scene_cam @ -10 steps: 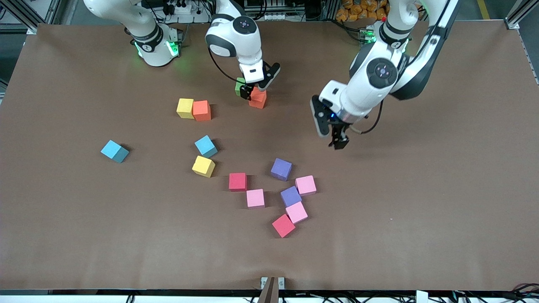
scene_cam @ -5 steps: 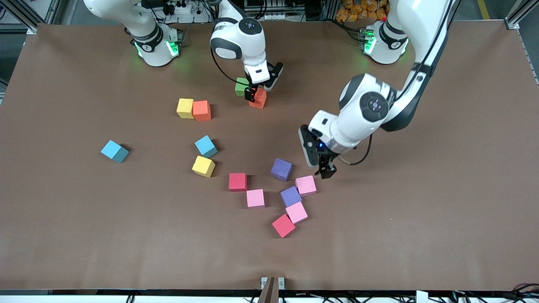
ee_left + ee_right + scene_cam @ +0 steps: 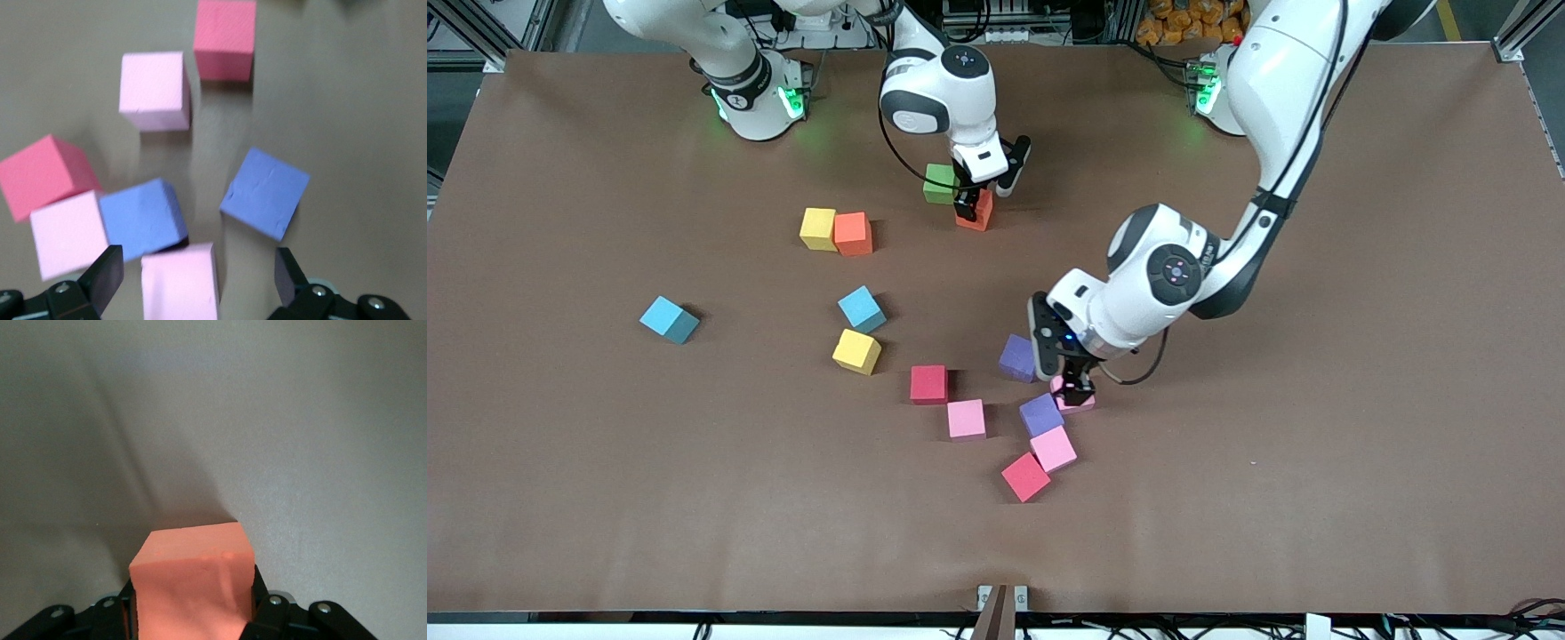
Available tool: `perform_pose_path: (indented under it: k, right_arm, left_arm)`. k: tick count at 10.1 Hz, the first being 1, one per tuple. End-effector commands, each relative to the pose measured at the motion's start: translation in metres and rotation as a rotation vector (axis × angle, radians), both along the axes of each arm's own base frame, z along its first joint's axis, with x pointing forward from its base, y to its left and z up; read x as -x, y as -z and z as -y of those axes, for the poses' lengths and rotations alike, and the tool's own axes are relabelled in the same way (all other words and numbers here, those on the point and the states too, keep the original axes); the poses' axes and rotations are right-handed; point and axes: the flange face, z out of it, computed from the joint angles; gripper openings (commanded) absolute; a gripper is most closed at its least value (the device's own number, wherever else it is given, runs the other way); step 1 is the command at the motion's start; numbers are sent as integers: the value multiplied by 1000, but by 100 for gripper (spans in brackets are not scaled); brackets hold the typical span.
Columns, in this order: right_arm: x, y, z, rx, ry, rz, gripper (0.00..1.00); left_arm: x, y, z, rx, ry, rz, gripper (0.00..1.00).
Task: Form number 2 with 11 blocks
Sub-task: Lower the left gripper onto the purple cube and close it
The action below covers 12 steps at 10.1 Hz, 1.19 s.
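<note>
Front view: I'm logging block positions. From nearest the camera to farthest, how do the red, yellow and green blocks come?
near red block, far red block, near yellow block, far yellow block, green block

The small foam-like cubes, such as the orange cube point(image 3: 192, 583) and the pale pink cube point(image 3: 179, 283), have a matt, finely grained surface with soft edges and faint dents, and none of them gives off any shine. The brown worktop point(image 3: 1316, 427) looks like a smooth, dull sheet of paper or felt with a few light creases. Both arms wear glossy white plastic shells point(image 3: 1280, 71), while the left end effector point(image 3: 1069, 384) and the right end effector point(image 3: 971, 206) have matt black plastic fingers point(image 3: 100, 283) fixed with small bright metal screws.
</note>
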Motion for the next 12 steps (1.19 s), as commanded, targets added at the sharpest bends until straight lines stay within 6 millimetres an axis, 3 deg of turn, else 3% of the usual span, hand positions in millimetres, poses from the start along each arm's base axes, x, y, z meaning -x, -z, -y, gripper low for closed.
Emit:
perform_pose_path:
  k: [1,6,10,12]
  right_arm:
    - [-1,-2,-8,-7,-100,15,0]
    - [38,-29,-21,-45,-137,12,0]
    - [48,-22,-1,-10,-129,-11,0]
    - [47,-20,1,-5,-128,-14,0]
  left_arm:
    - [13,-5,26,30,51,-1,100]
    - [14,25,24,11,199,14,100]
    - [15,53,26,58,325,32,100]
    - [16,55,26,50,371,49,100]
